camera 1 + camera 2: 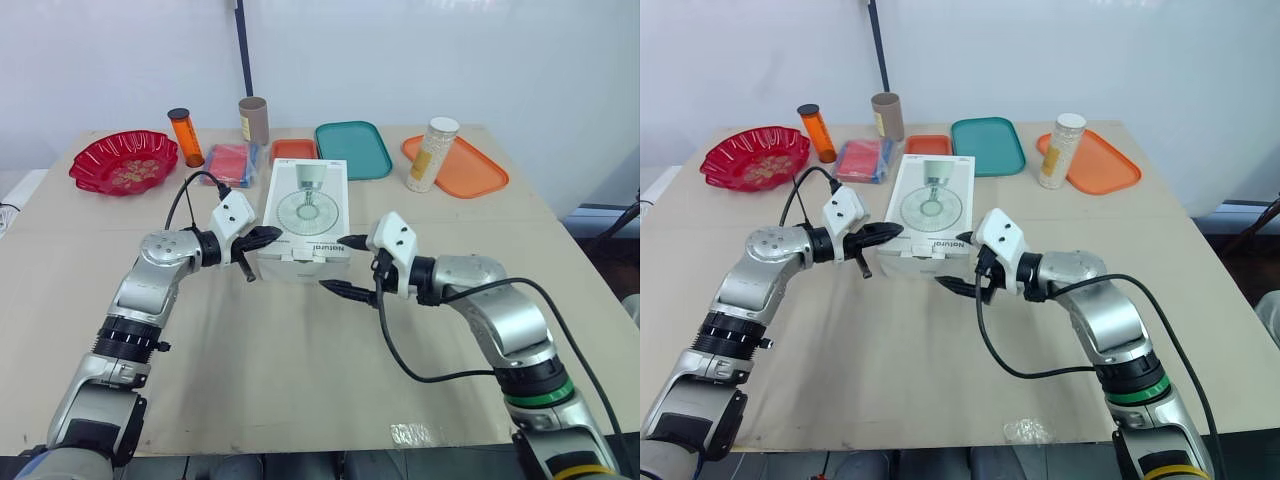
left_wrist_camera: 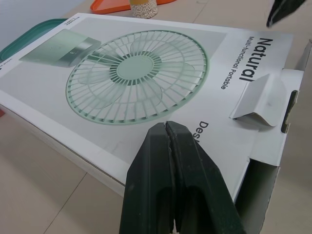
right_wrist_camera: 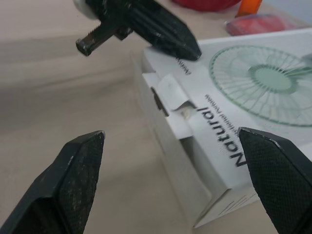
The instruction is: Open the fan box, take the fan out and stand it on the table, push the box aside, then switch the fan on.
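The white fan box [image 1: 305, 205], printed with a green fan, lies flat in the middle of the table. Its near end flap [image 2: 265, 97] is partly lifted, with the tuck tab bent up. My left gripper [image 1: 268, 237] is shut with nothing in it, and its tips rest on the box's top by the near left corner [image 2: 167, 126]. My right gripper [image 1: 338, 264] is open just in front of the box's near right corner. One of its fingers is level with the box top and the other is at about the same height, nearer me.
Along the far side stand a red bowl [image 1: 124, 160], an orange bottle [image 1: 186, 137], a brown tube [image 1: 253, 120], a red packet [image 1: 229, 163], a small orange tray [image 1: 293, 150], a teal tray [image 1: 352, 148] and an orange tray [image 1: 475, 170] with a white-capped jar [image 1: 433, 154].
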You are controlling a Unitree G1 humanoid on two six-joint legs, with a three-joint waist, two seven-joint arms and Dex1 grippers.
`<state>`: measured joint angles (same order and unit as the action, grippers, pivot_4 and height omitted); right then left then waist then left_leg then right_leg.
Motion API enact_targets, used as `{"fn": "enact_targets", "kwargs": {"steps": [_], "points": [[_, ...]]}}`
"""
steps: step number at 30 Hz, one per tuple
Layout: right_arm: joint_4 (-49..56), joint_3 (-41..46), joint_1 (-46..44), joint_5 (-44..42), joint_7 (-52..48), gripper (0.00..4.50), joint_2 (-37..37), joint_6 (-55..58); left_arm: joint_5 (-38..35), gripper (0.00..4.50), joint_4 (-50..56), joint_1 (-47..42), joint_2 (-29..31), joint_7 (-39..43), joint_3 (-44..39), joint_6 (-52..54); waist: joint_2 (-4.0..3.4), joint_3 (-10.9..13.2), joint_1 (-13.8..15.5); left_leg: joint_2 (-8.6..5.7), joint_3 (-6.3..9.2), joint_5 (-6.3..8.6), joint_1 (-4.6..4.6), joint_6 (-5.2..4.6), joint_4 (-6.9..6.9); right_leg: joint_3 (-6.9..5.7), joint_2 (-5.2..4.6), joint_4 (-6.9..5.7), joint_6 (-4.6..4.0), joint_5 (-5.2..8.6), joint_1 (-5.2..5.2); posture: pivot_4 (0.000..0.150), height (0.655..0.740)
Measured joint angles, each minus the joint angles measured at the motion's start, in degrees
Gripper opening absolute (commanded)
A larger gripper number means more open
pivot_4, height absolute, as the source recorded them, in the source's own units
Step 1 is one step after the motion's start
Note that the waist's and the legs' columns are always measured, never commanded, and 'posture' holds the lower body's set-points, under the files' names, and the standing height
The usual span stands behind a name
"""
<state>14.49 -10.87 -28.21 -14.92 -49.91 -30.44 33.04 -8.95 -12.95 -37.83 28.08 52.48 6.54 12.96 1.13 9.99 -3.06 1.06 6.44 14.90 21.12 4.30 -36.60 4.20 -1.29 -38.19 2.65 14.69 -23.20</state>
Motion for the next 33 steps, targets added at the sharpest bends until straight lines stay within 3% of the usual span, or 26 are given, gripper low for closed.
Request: {"fn": "enact_targets", "kwargs": {"steps": [17,29,33], "points": [[8.7,0.2,12.0,-5.1,-5.6,4.50,-7.8,0.7,1.4,0.10,-5.1,-3.6,0.9,1.8,0.4,-2.1,0.03,0.0,0.3,-0.05,0.03,0.00,0.03,0.01,-0.03,0.00,-0.01,0.02,0.05,0.03,0.02,0.150,0.7400],[-1.6,2.7,9.5,-1.5,-1.8,4.50,-8.5,-1.2,1.9,0.10,-6.1,-4.0,0.9,1.8,0.4,-3.4,0.03,0.0,0.3,-0.05,0.03,-0.01,0.03,0.01,-0.02,0.00,-0.02,0.02,0.05,0.03,0.02,0.150,0.7400],[-2.5,1.7,8.5,-0.9,-1.2,4.50,-5.8,-2.1,2.2,0.10,-6.1,-4.0,0.8,1.8,0.4,-3.6,0.03,0.0,0.2,-0.04,0.03,-0.01,0.01,0.01,-0.02,0.00,0.00,0.01,0.03,0.02,0.01,0.150,0.7400]]}}
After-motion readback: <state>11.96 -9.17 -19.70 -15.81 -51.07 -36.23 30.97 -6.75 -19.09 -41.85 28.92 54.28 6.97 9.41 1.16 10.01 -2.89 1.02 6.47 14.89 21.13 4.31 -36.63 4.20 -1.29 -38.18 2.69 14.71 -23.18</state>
